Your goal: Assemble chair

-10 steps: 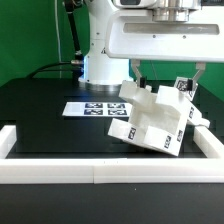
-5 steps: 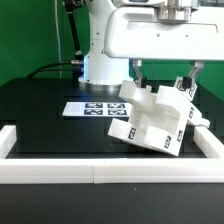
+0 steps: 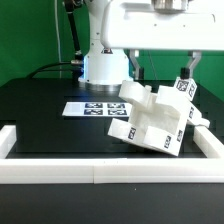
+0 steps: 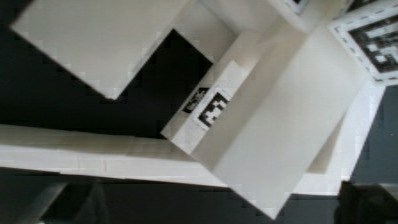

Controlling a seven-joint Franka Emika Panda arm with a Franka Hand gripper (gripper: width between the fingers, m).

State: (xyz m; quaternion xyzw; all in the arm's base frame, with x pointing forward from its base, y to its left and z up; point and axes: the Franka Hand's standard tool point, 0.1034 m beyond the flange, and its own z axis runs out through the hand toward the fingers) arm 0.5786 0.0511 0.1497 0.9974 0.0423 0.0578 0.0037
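1. White plastic, exterior view: the chair [image 3: 155, 122] sits on the black table [image 3: 40, 110], towards the exterior view's right and just behind the front border rail [image 3: 100, 172]. We see one chunky joined block, tilted rather than square to the rail, with black-and-white tags on several faces.
2. Exterior view: the marker board [image 3: 92, 108] lies flat on the table at the exterior view's left of the chair. It is close to the chair, but we cannot tell whether the two touch.
3. Exterior view: the gripper [image 3: 163, 70] hangs over the chair's upper part. Its two dark fingers [image 3: 133, 68] are spread wide, one above each side of the chair's top. We note the jaws as open and closed on nothing.
4. Exterior view: the finger on the exterior view's right is just beside a tagged post [image 3: 183, 86] of the chair. We cannot tell whether it touches.
5. Exterior view: the arm's white base [image 3: 100, 62] stands behind the marker board.
6. Wrist view: the chair [image 4: 267, 140] fills about half the picture as white slabs meeting at angles. One tag [image 4: 210, 105] sits on a narrow edge face. The table [image 4: 151, 80] shows dark through an opening between the slabs.
7. Wrist view: we cannot make out the fingertips, so the jaw state rests on the exterior view.
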